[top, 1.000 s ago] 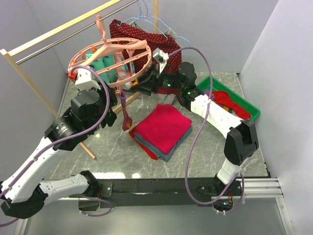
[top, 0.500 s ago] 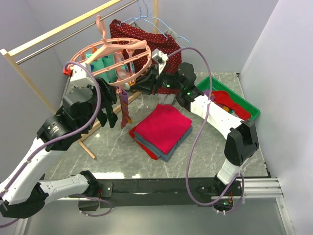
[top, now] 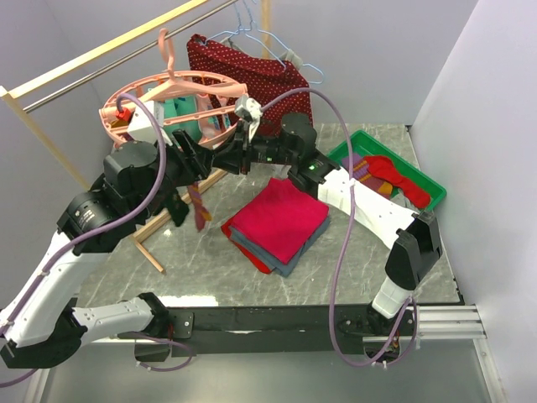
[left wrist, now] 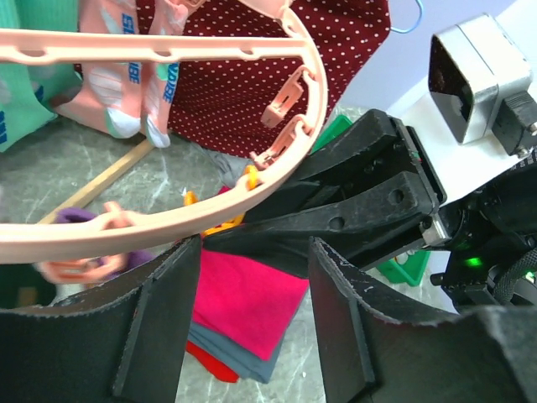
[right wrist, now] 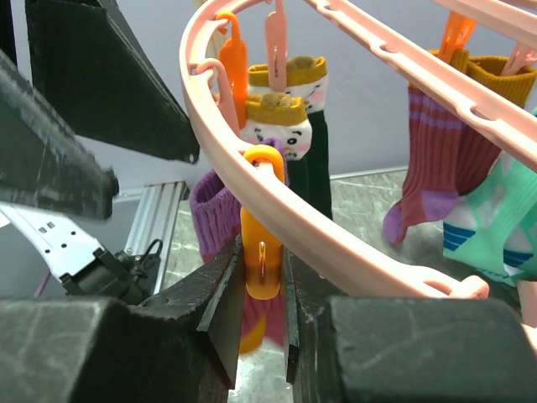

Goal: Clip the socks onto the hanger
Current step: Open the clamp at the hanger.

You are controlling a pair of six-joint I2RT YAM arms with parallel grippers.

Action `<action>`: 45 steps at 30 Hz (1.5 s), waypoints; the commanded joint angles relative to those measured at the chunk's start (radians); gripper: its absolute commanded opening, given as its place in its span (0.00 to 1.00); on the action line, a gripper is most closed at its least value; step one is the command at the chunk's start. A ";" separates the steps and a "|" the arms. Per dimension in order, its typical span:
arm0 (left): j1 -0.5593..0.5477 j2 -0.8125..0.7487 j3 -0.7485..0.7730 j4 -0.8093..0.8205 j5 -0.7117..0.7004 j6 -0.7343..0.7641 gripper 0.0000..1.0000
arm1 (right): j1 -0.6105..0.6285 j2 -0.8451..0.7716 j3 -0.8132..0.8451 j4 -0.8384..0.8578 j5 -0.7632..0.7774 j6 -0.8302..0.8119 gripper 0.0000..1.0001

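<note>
The pink round hanger (top: 172, 88) hangs from the rail, and its ring (left wrist: 168, 46) passes above my left gripper. My right gripper (right wrist: 262, 277) is shut on an orange clip (right wrist: 262, 252) under the ring (right wrist: 352, 243). A purple-cuffed maroon sock (right wrist: 214, 210) hangs at a pink clip and dangles over the table (top: 197, 208). A dark green sock (right wrist: 315, 159), a purple-striped sock (right wrist: 432, 155) and a teal sock (right wrist: 495, 218) are clipped further along. My left gripper (left wrist: 252, 311) is open and empty, facing the right gripper's fingers (left wrist: 361, 206).
A folded red and grey cloth stack (top: 281, 220) lies mid-table. A green bin (top: 357, 144) at the right holds more socks. A dark red dotted garment (top: 252, 67) and wire hangers (top: 260, 34) hang on the wooden rail (top: 109, 46); its leg (top: 147, 248) crosses the table.
My left gripper let go of the sock, opened and drew back. My right gripper closed on the orange clip and moved left with the hanger; the sock swung left.
</note>
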 commanded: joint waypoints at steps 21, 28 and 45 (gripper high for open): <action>0.000 -0.026 -0.073 0.089 -0.119 0.021 0.66 | 0.039 -0.060 0.022 0.040 -0.078 0.019 0.04; 0.001 -0.003 -0.076 0.133 -0.113 0.017 0.63 | 0.039 -0.061 0.013 0.043 -0.088 0.013 0.04; 0.003 0.003 -0.145 0.239 -0.159 -0.008 0.61 | 0.039 -0.055 -0.010 0.029 -0.099 -0.024 0.04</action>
